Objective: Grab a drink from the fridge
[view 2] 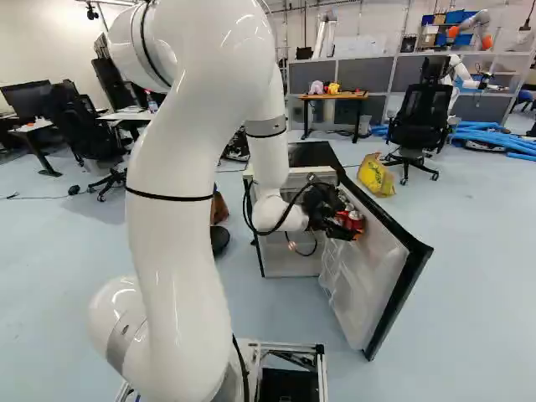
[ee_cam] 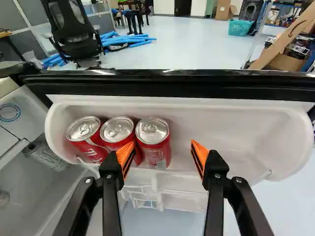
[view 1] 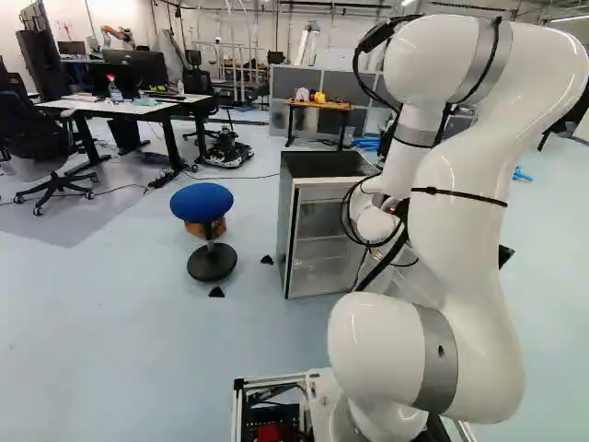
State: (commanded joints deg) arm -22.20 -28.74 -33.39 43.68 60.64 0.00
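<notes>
Wrist view, black two-fingered end effector spread wide, three red, silver-topped metal cans in the white plastic door shelf of a black-topped fridge, end can between the fingers

A white robotic arm rises from its lowest joint, arching over at the top so that its forearm drops on the far side to a rounded white wrist looped with black cables. The black hand extends toward the right of the right base view. In the wrist view, the hand is open, its two fingers well apart, orange pads slanting inward toward the tips.
</notes>
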